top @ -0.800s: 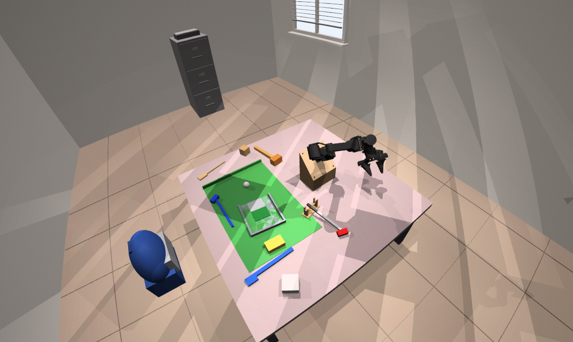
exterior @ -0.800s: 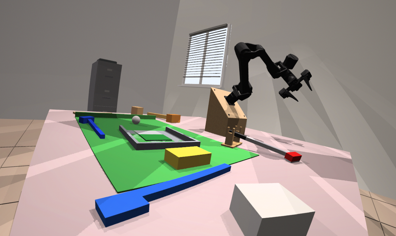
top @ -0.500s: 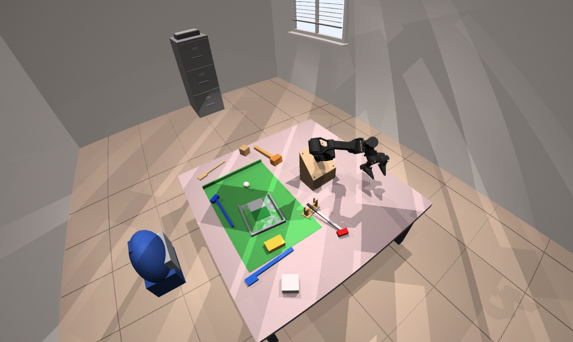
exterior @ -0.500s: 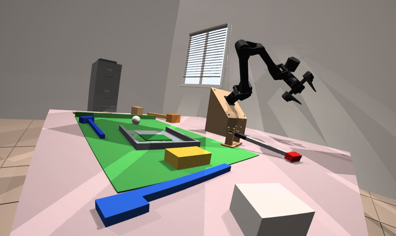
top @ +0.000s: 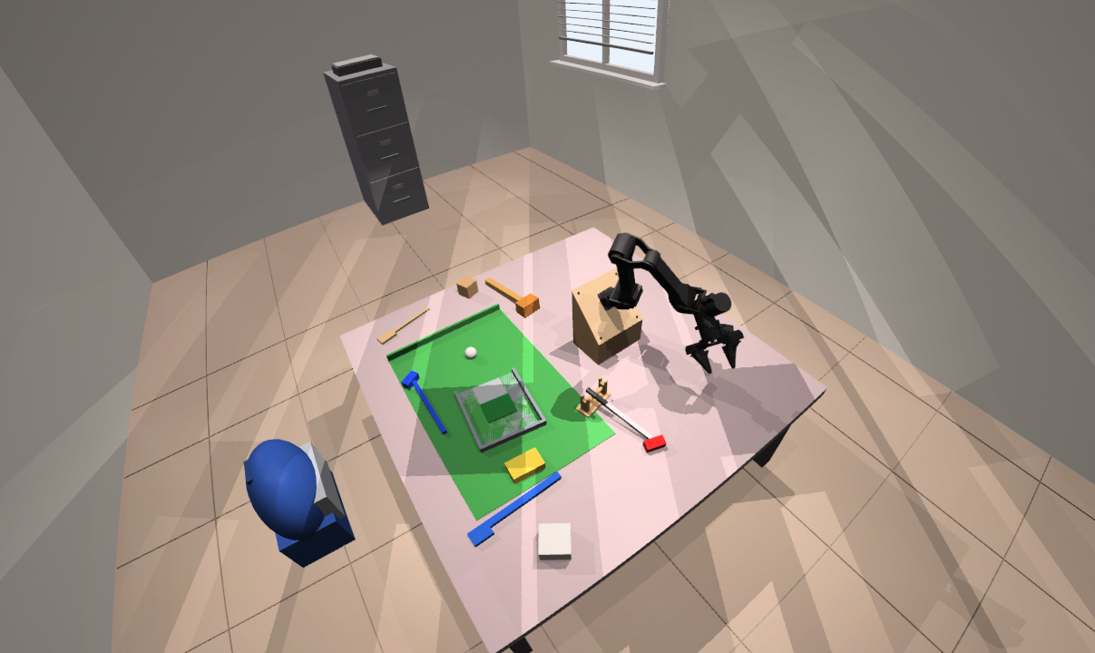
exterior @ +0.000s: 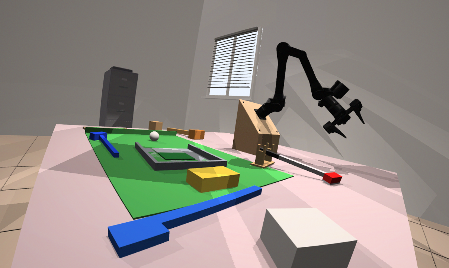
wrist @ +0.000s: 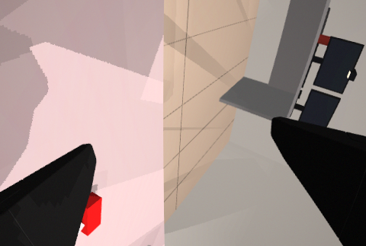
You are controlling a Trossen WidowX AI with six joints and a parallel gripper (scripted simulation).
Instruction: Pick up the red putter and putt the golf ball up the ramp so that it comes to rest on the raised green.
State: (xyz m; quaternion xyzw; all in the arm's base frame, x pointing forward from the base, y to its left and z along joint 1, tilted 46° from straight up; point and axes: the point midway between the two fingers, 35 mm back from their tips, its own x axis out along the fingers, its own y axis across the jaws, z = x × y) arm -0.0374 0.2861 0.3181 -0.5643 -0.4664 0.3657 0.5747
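A tiled room with a filing cabinet [top: 376,138] and a window is seen around a pale pink table [top: 697,438]; a green mat [top: 445,381] is laid on it, presumably as the playing surface, with a grey-framed raised green [top: 498,408] set at its middle; the frame's sloped sides are judged to serve as the ramp. The golf ball [top: 470,352] is found on the mat toward the far rail, apart from the raised green. The red putter [top: 628,423] is propped with its grip end in a small wooden stand [top: 597,397] at the mat's edge and its red head [exterior: 332,178] resting on the table; the shaft is thereby kept lifted and slanted, which is judged to leave room for fingers beneath it. The gripper [exterior: 344,120] is held in the air beyond the wooden base block [exterior: 256,130], well apart from the putter, pointed down and outward; the jaws are spread wide and nothing is held between them. In the wrist view only the red head [wrist: 93,215] is glimpsed beside one fingertip [wrist: 51,211]; the approach to the shaft is judged not yet made. Blue bars, a yellow block [exterior: 212,178] and a white cube [exterior: 305,236] are left lying about, seemingly as distractors.
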